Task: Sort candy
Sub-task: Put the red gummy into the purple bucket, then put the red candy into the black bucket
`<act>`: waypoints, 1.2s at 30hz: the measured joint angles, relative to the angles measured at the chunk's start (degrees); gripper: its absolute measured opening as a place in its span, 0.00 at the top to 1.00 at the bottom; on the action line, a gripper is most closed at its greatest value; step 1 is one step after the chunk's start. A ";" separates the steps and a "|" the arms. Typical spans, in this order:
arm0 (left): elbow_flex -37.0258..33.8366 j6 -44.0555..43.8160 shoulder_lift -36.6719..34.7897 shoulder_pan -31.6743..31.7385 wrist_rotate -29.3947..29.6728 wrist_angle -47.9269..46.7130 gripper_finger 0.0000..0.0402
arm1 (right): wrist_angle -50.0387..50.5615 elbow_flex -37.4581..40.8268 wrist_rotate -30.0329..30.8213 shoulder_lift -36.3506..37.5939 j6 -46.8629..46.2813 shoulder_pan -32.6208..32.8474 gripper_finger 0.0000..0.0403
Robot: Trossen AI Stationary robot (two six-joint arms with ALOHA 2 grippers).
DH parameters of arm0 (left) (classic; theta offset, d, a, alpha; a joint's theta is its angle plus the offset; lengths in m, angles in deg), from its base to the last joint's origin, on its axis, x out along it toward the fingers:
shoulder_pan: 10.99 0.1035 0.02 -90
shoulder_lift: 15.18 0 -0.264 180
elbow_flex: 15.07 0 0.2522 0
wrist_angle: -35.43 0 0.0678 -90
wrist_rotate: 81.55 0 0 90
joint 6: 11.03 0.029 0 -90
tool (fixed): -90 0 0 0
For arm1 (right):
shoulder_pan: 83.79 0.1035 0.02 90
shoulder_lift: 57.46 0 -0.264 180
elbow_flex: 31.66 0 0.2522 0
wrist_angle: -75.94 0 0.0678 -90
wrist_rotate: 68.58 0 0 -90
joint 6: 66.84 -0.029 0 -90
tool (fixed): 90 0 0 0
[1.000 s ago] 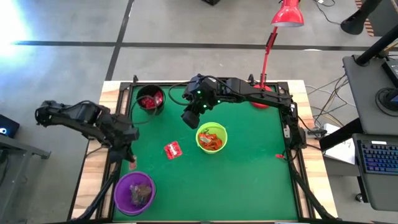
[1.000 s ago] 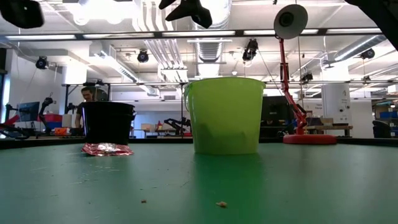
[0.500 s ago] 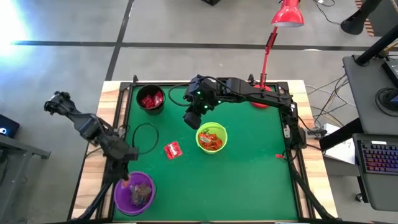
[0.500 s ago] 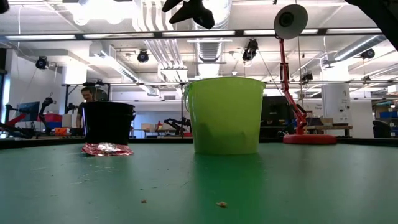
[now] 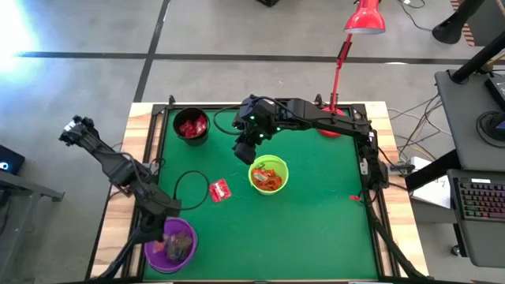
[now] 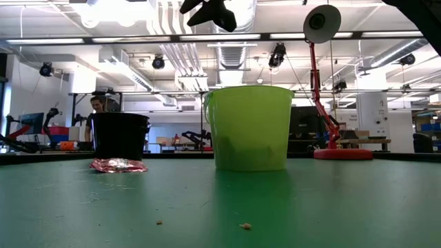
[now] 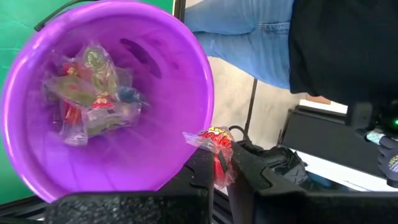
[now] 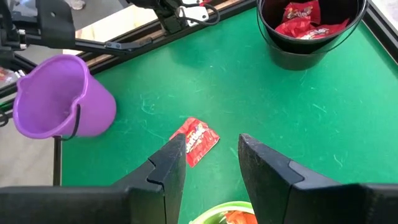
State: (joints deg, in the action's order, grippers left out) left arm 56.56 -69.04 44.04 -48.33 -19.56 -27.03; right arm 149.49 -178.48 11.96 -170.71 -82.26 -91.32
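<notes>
The left gripper (image 7: 219, 163), jaws closed on a clear-wrapped candy (image 7: 213, 142), hangs at the purple bowl (image 7: 186, 81) rim; the right gripper (image 8: 212, 151), jaws apart and empty, hovers beside the green bowl (image 5: 268, 175).

I'm looking straight down through the high view, taking in the whole green table (image 5: 316, 205) and both arms. The low view is sitting at tabletop height, facing level across the mat into the room, with the lime bowl (image 6: 249, 127) standing close in front. My left wrist camera is pointing down into the purple bowl (image 7: 186, 93) from close by. The right wrist camera is looking down across the mat, sharing the purple bowl and the black bowl (image 8: 311, 46) with the overhead.
</notes>
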 joint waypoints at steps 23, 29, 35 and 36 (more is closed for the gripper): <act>0.57 1.52 0.72 0.04 0.61 -2.33 0.69 | 1.01 0.00 0.02 0.10 2.07 -0.02 0.66; 0.55 5.13 0.70 0.42 8.97 -7.73 0.69 | 7.00 -0.79 0.46 0.44 4.13 -0.50 0.66; 0.55 6.81 0.70 2.93 20.92 -11.12 0.69 | 14.12 -1.40 0.61 0.44 4.10 -2.19 0.66; 0.55 6.61 0.70 3.54 22.74 -11.51 0.69 | 15.29 -1.45 0.61 0.44 4.18 -2.46 0.66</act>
State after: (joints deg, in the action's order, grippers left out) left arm 57.11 -62.43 44.74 -44.79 3.18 -38.55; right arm 164.78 -179.92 12.57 -170.27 -78.08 -93.78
